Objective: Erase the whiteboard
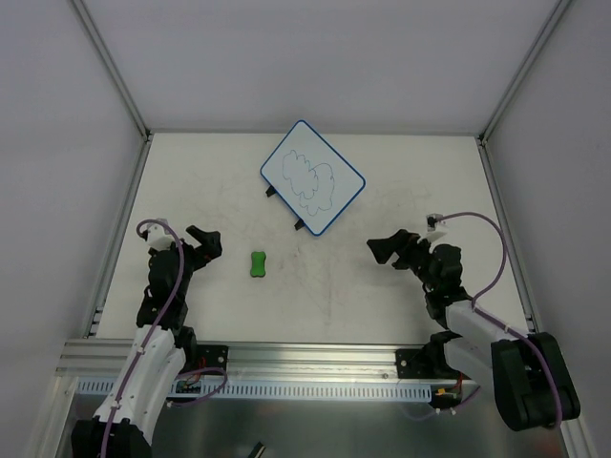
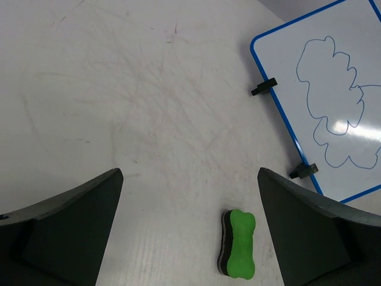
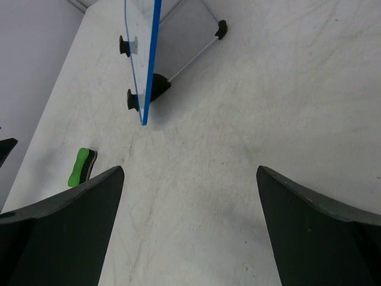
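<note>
- Top view first: the whiteboard point(image 1: 313, 178) sits at the far middle of the table point(image 1: 401, 305), turned corner-on to us.
- Its two black feet are on the edge facing the left arm.
- The face carries a blue cloud-shaped outline, plain in the left wrist view point(image 2: 333, 101).
- From the right wrist we catch the board point(image 3: 143, 53) almost edge-on, and it looks propped up on those feet. How steeply it leans we cannot tell.
- The eraser point(image 1: 258, 264), green on top with a dark underside, lies flat on the table, nearer us than the board and clear of it.
- It is close to the left gripper point(image 1: 204, 242), off to that claw's right.
- In the left wrist view the eraser point(image 2: 238, 244) lies low in frame towards the right-hand finger, touching neither.
- Left gripper point(image 2: 189, 176): jaws spread wide and holding nothing.
- Right gripper point(image 1: 389, 248) hangs on the other side of the table, pointing towards the middle, well apart from the board.
- Right gripper point(image 3: 190, 173): jaws wide apart too, gripping nothing, with the eraser point(image 3: 81, 167) far off at its left.
</note>
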Available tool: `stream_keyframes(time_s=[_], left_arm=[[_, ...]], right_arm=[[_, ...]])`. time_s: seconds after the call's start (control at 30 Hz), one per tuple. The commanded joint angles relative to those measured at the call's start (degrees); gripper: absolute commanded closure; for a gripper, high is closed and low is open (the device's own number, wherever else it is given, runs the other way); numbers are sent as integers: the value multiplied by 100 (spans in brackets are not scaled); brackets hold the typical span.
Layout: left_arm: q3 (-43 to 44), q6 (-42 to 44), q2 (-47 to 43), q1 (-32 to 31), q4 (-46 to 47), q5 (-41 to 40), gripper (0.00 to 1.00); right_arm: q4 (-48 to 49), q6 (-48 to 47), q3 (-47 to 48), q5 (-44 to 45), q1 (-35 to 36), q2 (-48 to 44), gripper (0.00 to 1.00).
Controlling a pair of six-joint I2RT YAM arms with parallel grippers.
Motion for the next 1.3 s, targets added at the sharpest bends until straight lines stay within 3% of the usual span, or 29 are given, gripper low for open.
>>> stream_keyframes(time_s=[0.0, 0.1, 0.43, 0.83, 1.0, 1.27], left_arm=[[-80, 228, -131, -3, 201, 47, 1], [-62, 272, -114, -3, 201, 64, 1], [8, 413, 1, -3, 192, 117, 1], [8, 439, -17, -3, 183, 196, 1], [8, 457, 10, -3, 183, 188, 1], [17, 448, 71, 6, 201, 205, 1]], right_arm=[[1074, 162, 289, -596, -62, 246, 1], [599, 74, 807, -895, -71, 414, 2], [642, 39, 1784, -1089, -71, 1264, 8], [1696, 636, 2830, -1581, -273, 3199, 10], [1969, 865, 3322, -1836, -265, 3902, 18], [1987, 874, 3595, -1862, -273, 4079, 29]])
